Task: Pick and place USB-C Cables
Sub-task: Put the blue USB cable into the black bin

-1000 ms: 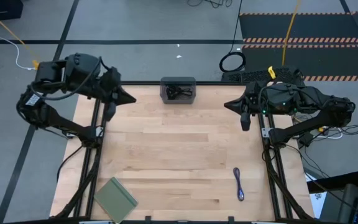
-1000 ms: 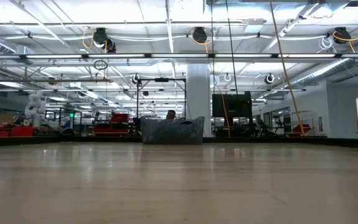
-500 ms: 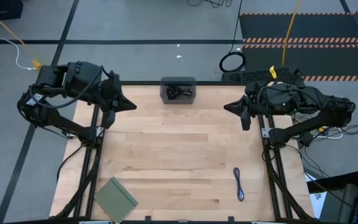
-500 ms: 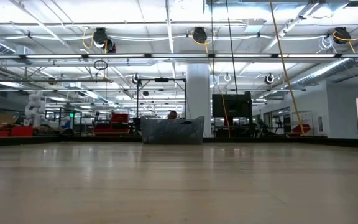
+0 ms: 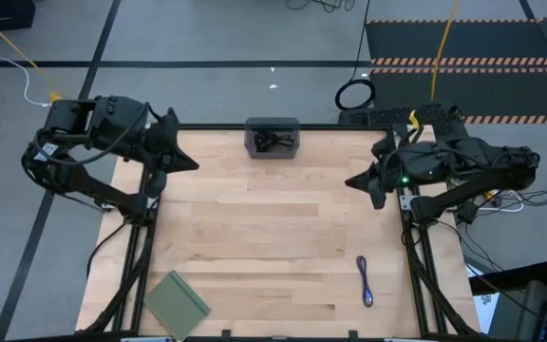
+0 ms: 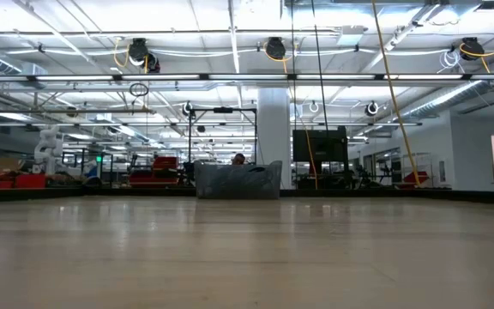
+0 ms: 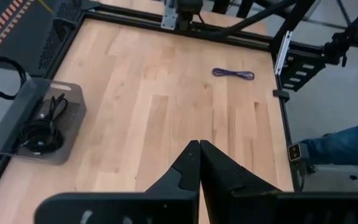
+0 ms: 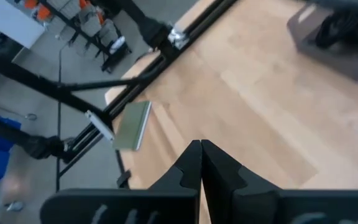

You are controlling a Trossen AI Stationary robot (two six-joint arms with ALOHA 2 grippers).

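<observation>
Two black USB-C cables lie bundled inside the dark grey tray at the middle of the table's far edge. The purple-blue cable lies as a folded strand flat on the wood near the right near corner. My left gripper hovers shut over the far left part of the table. My right gripper hovers shut over the far right part. Neither touches anything, and neither shows in the low view.
A flat green pad lies at the near left corner. The tray shows at the far edge in the low view. Black frame rails run along both sides of the table. Bare wood lies between the arms.
Both shut grippers have drifted a little toward the table's near edge, the left one also slightly back toward the left edge. The cables, tray and pad have stayed where they were.
</observation>
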